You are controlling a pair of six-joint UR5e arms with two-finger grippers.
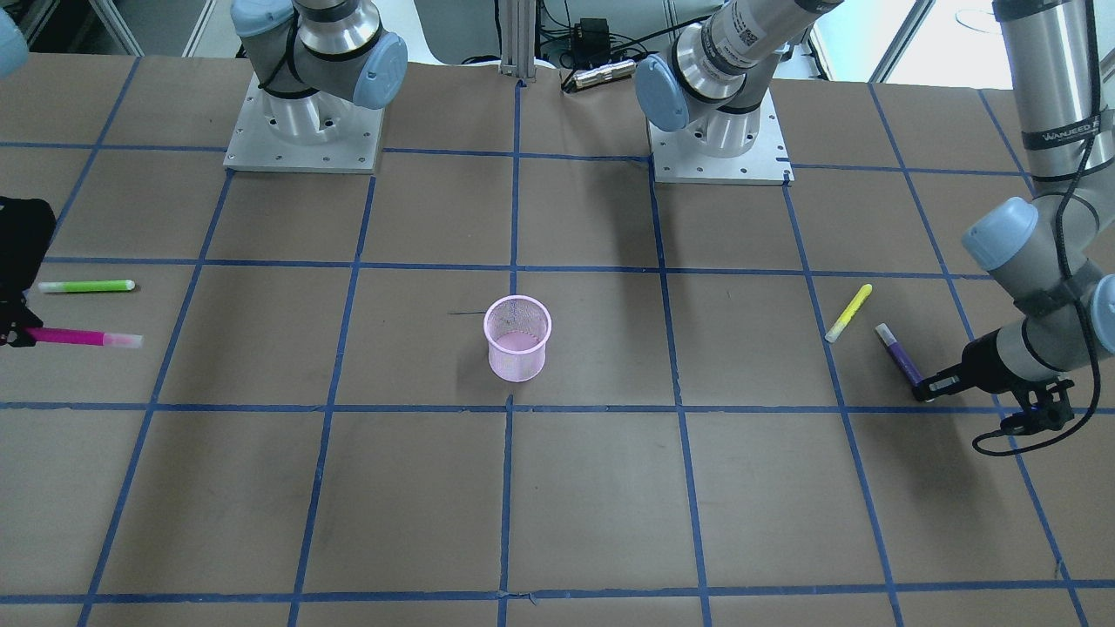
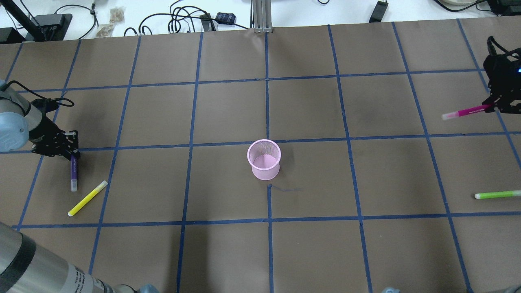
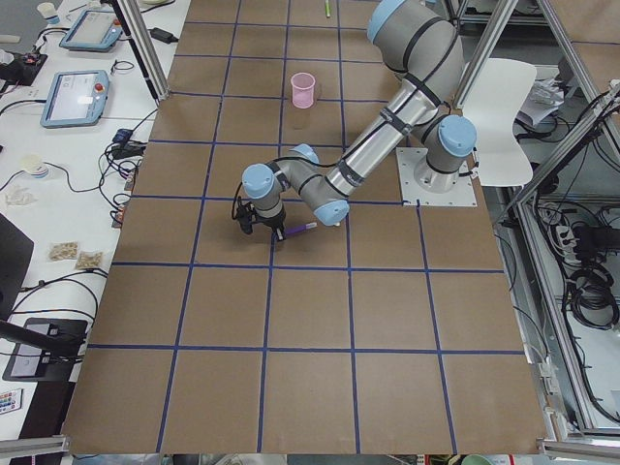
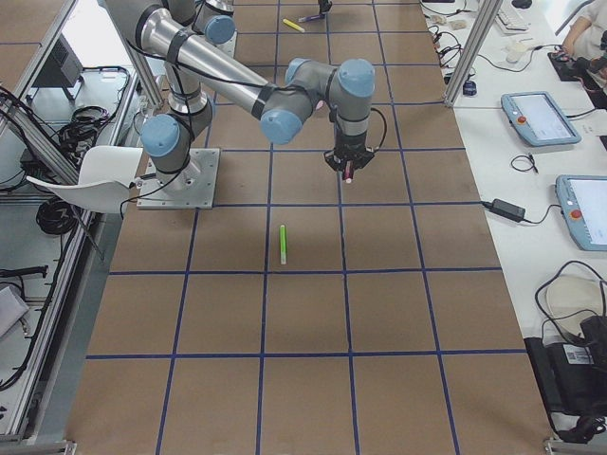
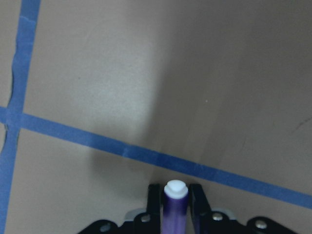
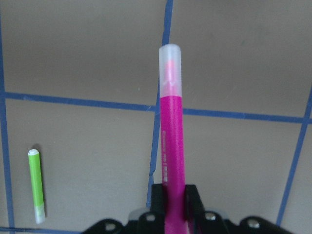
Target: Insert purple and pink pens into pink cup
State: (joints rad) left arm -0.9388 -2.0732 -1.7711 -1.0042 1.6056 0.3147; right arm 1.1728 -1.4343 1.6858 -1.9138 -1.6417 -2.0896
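The pink mesh cup (image 2: 264, 159) stands upright at the table's middle and also shows in the front view (image 1: 517, 338). My left gripper (image 2: 73, 154) is at the table's far left, shut on one end of the purple pen (image 2: 74, 175). The left wrist view shows that pen (image 5: 174, 209) clamped between the fingers. My right gripper (image 2: 494, 106) is at the far right, shut on the pink pen (image 2: 466, 111), which sticks out level toward the cup. The right wrist view shows the pink pen (image 6: 170, 126) held between the fingers. Both grippers are far from the cup.
A yellow pen (image 2: 87, 198) lies on the table just beside the purple pen. A green pen (image 2: 497, 195) lies near the right edge, on the robot's side of the right gripper. Blue tape lines grid the brown table. Cables lie beyond the far edge.
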